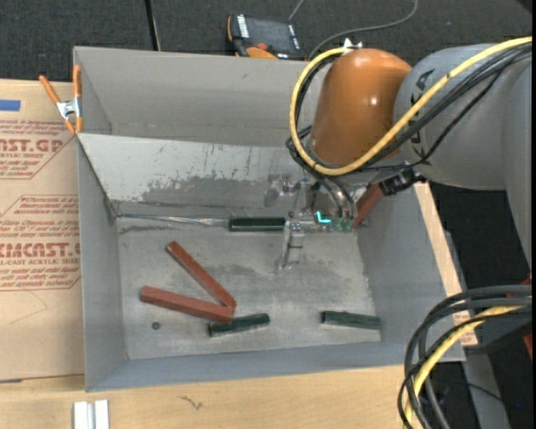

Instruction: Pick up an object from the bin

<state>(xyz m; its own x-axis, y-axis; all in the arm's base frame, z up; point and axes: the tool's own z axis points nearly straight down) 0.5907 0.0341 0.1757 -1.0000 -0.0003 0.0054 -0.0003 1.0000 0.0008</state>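
The jaws hang over the bare floor of the bin [98,239], right of centre. They are pressed together with nothing between them. The nearest thing, a dark green stick [257,225], lies flat by the back wall, just left of the jaws. Red-brown sticks [201,277] lie front-left.

Soft, even room light — the bin [98,239] reads pale at its bottom, dimmer along its left wall. A mild sheen sits on the arm's orange cover [362,105] — the room floor [36,7] beyond stays dark.
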